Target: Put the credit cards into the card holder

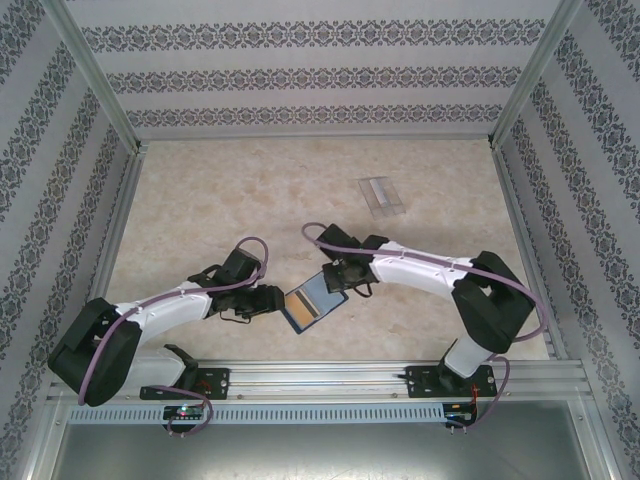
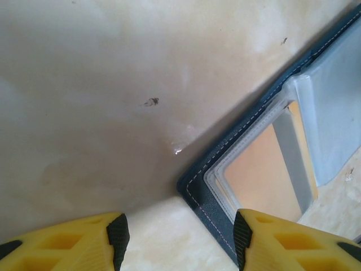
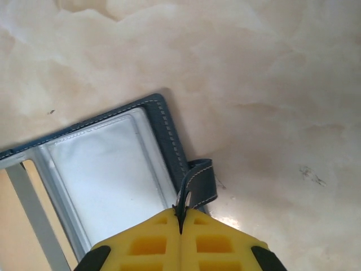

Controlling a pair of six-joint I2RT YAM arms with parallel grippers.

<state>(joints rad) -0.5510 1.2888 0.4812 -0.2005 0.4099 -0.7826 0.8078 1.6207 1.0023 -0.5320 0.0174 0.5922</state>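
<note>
Your right gripper (image 3: 180,221) pinches the open holder's (image 3: 107,169) clasp tab (image 3: 202,179), the holder lying ahead-left of it; your left gripper (image 2: 179,241) stands parted, the holder's corner between its fingertips (image 2: 242,234).

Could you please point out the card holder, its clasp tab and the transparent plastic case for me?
card holder (image 1: 313,300), top external view, on its open inside face.
clasp tab (image 3: 204,179), right wrist view, on the tab's navy strap.
transparent plastic case (image 1: 381,195), top external view, on its middle.

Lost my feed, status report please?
Right gripper shut on card holder by clasp tab. Left gripper open at its corner. Holder lies open. Clear case far off.
</note>
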